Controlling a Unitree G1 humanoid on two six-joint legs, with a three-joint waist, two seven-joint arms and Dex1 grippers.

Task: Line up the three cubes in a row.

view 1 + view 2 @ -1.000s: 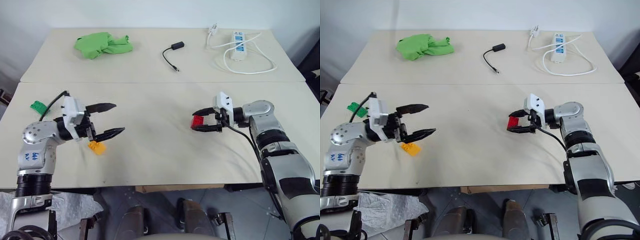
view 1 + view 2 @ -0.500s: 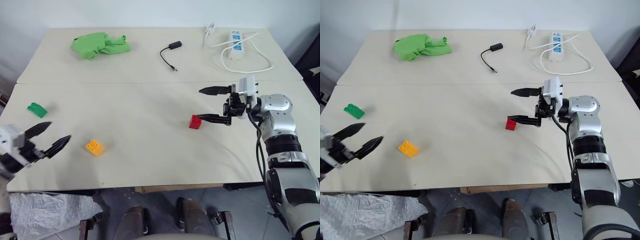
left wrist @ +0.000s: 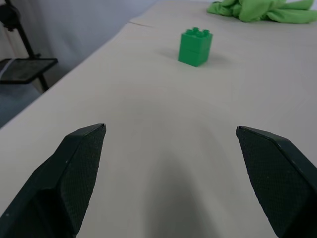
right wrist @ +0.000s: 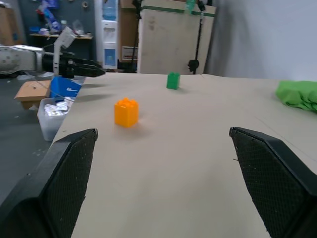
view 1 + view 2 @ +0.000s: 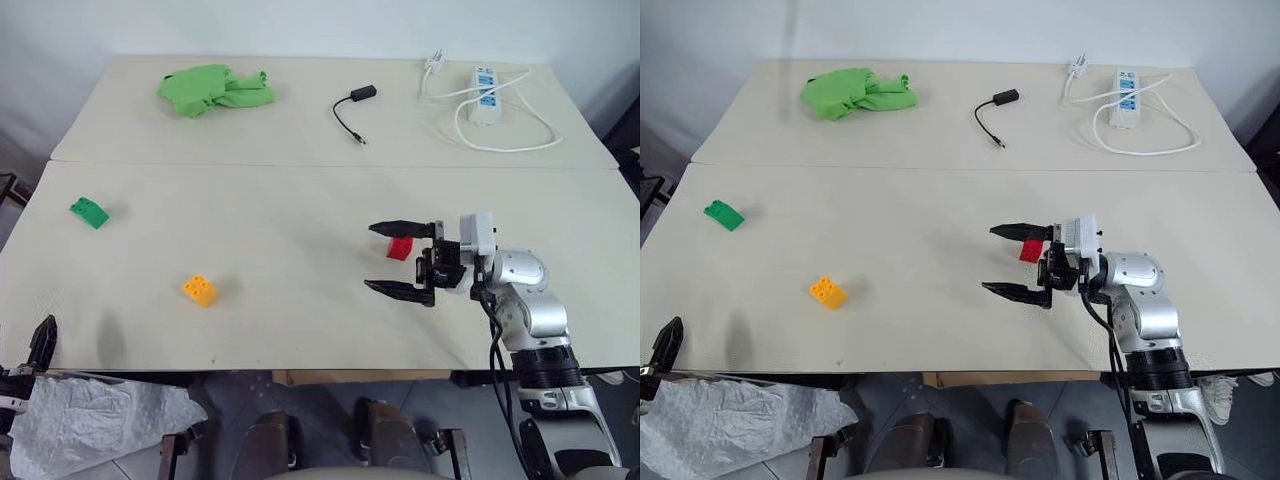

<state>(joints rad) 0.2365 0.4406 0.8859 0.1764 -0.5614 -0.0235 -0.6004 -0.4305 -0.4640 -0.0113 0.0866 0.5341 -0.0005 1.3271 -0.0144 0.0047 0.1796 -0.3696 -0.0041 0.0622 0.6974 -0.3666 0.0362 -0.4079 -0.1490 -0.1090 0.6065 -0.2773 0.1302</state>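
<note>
At the near left edge of the table, the left gripper sits low beside the tabletop, its two black fingers spread wide with nothing between them; it faces along the surface toward the green cube, which stands well ahead of it, upright with studs on top. Nearer the middle of the front table, the orange-yellow cube rests alone, well apart from both grippers and between the green cube and the right arm in the head views. On the right side, the right gripper points across the table toward the robot's left, its fingers parted and empty; the red cube lies on the tabletop just beyond the gripper, appearing between the two fingers in the head views but not visibly touched by either one. The three cubes are scattered, well apart from one another. Farther back, across the seam where the two tabletops meet, a crumpled green cloth lies at the left, a short black adapter cable near the centre, and a white power strip with its looped white cord at the right.
</note>
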